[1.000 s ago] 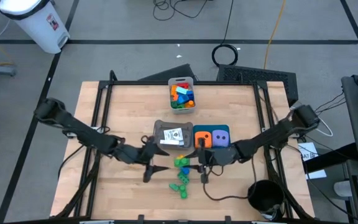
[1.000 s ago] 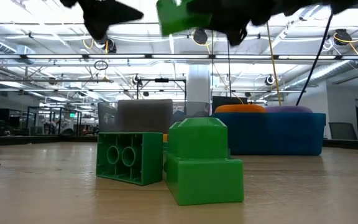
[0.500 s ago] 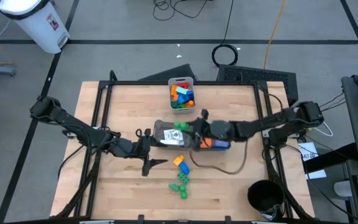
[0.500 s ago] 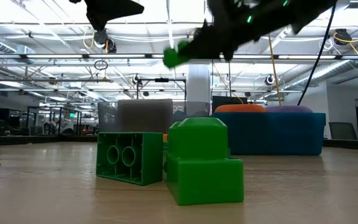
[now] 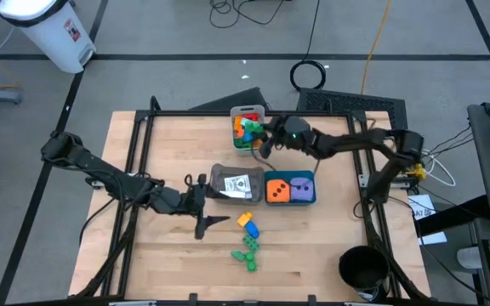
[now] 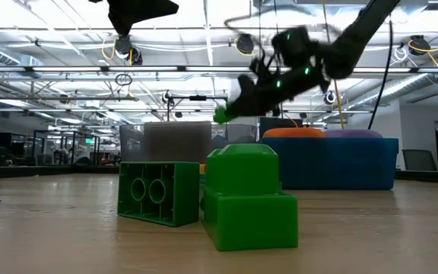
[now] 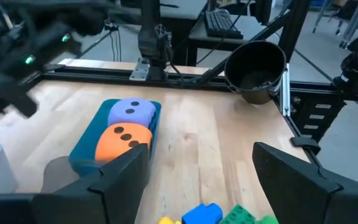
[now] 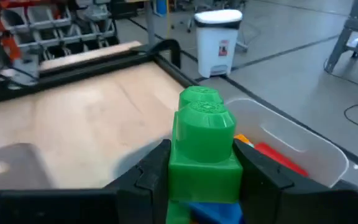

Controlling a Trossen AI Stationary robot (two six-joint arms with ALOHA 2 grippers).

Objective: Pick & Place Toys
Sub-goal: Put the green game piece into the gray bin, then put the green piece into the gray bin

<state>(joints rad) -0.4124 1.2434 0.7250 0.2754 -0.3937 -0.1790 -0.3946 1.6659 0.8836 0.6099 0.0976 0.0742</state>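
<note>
My right gripper [image 5: 260, 136] reaches over the pale bin [image 5: 250, 111] at the table's far edge, shut on a green brick [image 8: 204, 140]; a bit of blue shows under the brick. The bin holds orange, red, blue and green bricks. My left gripper [image 5: 207, 211] hangs open above the table's middle, beside the grey bin [image 5: 232, 184] with a card in it. An orange and a purple die sit in the blue bin [image 5: 290, 202]. A blue-and-yellow brick [image 5: 247, 223] and three green bricks [image 5: 250, 246] lie on the table near the front. My right gripper pinches the green brick by its two opposite sides [image 8: 178, 155] between its two fingers [image 8: 151, 171]. The fingers come nearly level from the table's right. The brick stands upright with its studs up, lifted clear above the pale bin's near rim [image 8: 272, 118].
A black metal frame [image 5: 134, 170] runs round the wooden table. A black cup [image 5: 362, 265] stands at the near right corner. Bare wood lies left of the bins and along the front edge.
My right gripper has swung from the table's middle, near the loose bricks, toward the far edge and now hangs over the pale bin. It has carried the green brick along, lifted clear and upright. The bricks left on the table have not moved.
</note>
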